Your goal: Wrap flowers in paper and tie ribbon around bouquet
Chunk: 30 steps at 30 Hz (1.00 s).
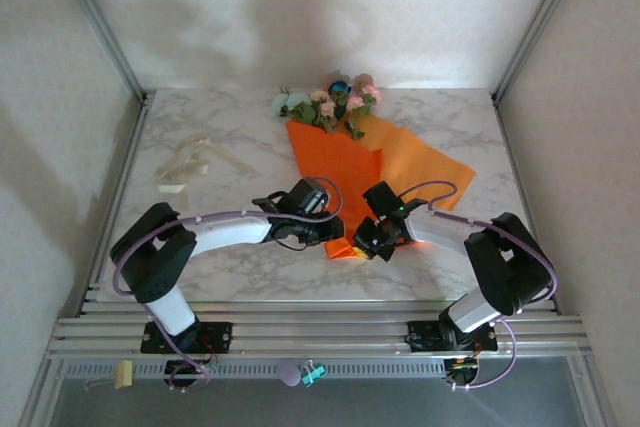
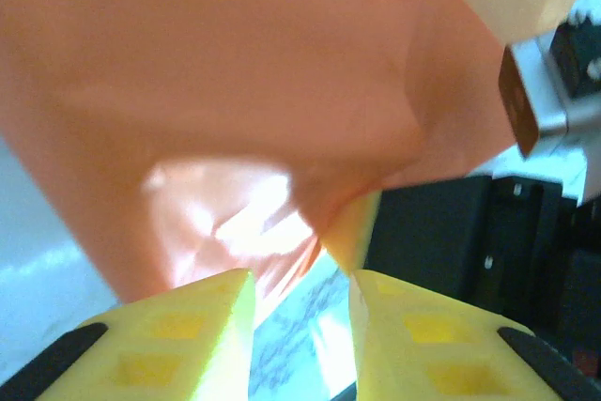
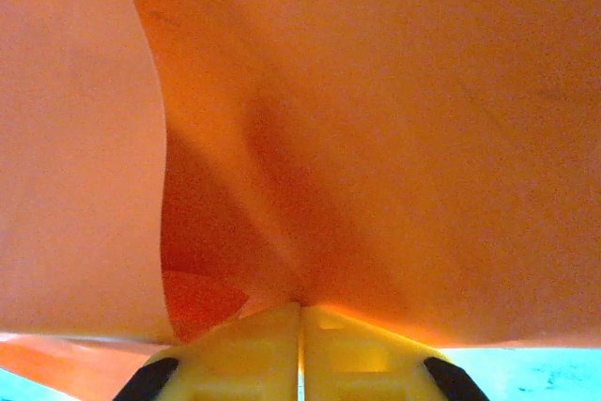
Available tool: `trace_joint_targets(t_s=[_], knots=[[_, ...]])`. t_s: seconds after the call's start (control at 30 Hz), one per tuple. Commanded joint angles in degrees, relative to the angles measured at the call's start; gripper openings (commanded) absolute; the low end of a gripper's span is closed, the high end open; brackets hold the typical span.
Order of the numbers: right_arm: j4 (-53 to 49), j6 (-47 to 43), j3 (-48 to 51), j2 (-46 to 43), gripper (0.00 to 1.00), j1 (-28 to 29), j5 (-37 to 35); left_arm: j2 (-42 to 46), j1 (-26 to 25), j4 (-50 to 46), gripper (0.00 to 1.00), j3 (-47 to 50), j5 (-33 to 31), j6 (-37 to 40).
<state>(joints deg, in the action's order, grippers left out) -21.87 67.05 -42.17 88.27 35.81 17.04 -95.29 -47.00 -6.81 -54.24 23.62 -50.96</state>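
Observation:
The orange paper (image 1: pixel 345 167) lies partly folded on the marble table, its narrow end toward me. The flowers (image 1: pixel 335 102) stick out of its far end, pink, whitish and blue blooms together. My right gripper (image 1: pixel 365 240) is shut on the paper's near tip; in the right wrist view its jaws (image 3: pixel 300 307) meet with the orange sheet (image 3: pixel 376 119) pinched between them. My left gripper (image 1: pixel 328 230) sits just left of that tip. Its fingers (image 2: pixel 302 281) stand apart with bare table between them, the paper (image 2: pixel 235 91) just beyond. The cream ribbon (image 1: pixel 188 164) lies loose at the far left.
Metal frame posts (image 1: pixel 120 57) and white walls close in the table on three sides. The mounting rails (image 1: pixel 320 332) run along the near edge. In the left wrist view the right arm's black body (image 2: pixel 451 241) is close on the right.

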Motion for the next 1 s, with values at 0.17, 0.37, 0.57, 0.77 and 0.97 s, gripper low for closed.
trace_joint_targets(t_s=[0.17, 0.37, 0.57, 0.77, 0.97], knots=[[-3.19, -2.17, 3.46, 0.01, 0.09, -0.4, -4.2, 8.01, -1.01, -0.1, 0.39, 6.16, -5.4, -3.23], [-6.27, -4.29, -1.11, -1.2, 0.11, -0.13, -4.57, 4.72, 1.35, 0.09, 0.36, 1.35, -10.12, -0.95], [-3.67, -3.48, -0.07, -1.23, 0.11, -0.04, -3.2, -4.21, 2.92, 2.34, 0.29, -2.65, -7.28, 3.81], [-4.88, -5.14, -2.84, -6.93, 0.14, 0.65, -3.92, -10.5, 0.15, 2.15, 0.23, -7.09, -4.21, 5.76], [-10.44, -5.19, -6.29, -14.81, 0.17, 0.75, -7.28, -10.98, -0.8, 2.73, 0.22, -6.42, -4.23, 4.91]])
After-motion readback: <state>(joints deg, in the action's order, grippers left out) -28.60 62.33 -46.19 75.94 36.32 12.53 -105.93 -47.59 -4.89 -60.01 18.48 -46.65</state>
